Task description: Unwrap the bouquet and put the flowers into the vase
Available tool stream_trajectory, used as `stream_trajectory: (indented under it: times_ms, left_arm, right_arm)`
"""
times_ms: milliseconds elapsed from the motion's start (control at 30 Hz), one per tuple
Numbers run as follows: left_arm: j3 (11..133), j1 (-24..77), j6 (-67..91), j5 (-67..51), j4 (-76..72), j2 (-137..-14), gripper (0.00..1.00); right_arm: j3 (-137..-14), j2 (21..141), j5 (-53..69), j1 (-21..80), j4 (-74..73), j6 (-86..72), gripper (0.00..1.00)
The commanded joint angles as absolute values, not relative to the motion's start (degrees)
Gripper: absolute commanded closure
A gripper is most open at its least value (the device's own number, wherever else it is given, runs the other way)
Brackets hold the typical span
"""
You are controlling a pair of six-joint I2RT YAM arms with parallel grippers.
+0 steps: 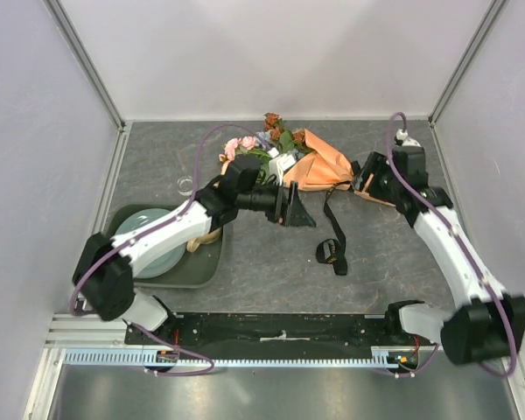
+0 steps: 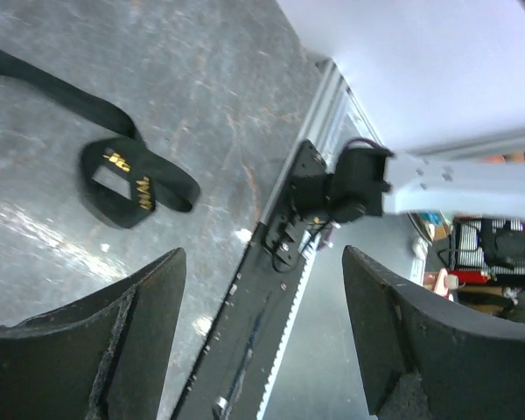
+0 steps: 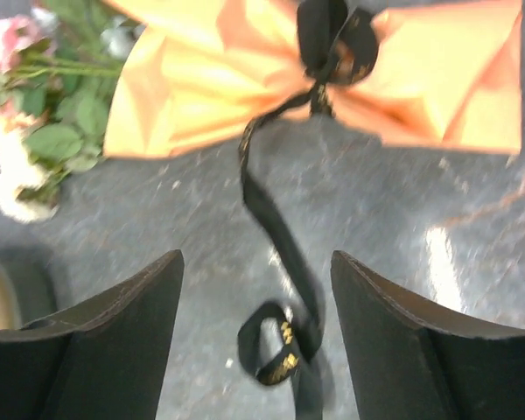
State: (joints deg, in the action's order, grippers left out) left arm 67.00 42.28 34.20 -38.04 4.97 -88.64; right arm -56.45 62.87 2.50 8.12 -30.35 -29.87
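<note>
The bouquet lies on its side at the far middle of the table. Its orange-tan kraft paper is pinched at a knot of black ribbon and flares out on both sides of that knot. The flowers spill out of the left end: pink and cream blooms with green leaves, and rust-brown ones farther back. From the knot one ribbon tail runs over the table toward the near edge. It ends in a loose loop printed with gold letters.

The vase, clear glass, stands on the table well to the left of the bouquet, just beyond the far edge of a dark green tray. A pale plate sits in that tray.

The left arm reaches from its base over the tray toward the middle of the table. The left end effector is just on the near side of the paper. Its fingers are spread wide with nothing between them, and the ribbon loop lies on the table off to one side.

The right arm runs up the right side and bends inward. The right end effector is near the right end of the paper, released, its fingers apart above the ribbon tail and clear of the paper.
</note>
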Motion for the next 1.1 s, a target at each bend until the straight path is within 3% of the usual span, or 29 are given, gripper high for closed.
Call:
stream_trajectory:
  times_ms: [0,100,333,500,667,1067]
  left_arm:
    - [61.19,43.68,31.99,-39.45,0.18,-79.2,0.21]
    - [58.99,43.77,31.73,-41.47,0.18,-75.59,0.21]
    - [56.52,43.95,30.24,-43.95,3.95,-69.0,0.21]
    - [56.78,43.95,26.11,-43.07,9.92,-68.02,0.21]
    - [57.57,43.95,25.66,-44.29,12.22,-69.26,0.21]
    - [57.39,44.47,31.54,-39.91,4.24,-74.17,0.22]
  right_arm:
    - [-65.19,81.49,-4.75,8.17,-21.97,-22.43,0.33]
    - [-75.56,94.69,-4.65,8.52,-23.91,-16.27,0.49]
    - [-93.13,112.31,-13.17,9.14,-27.5,-9.32,0.53]
    - [-97.64,118.37,-14.06,9.4,-28.56,-7.3,0.53]
    - [-97.22,119.01,-21.61,10.11,-29.8,-7.03,0.56]
    - [-90.0,114.09,-19.77,10.02,-27.07,-8.61,0.59]
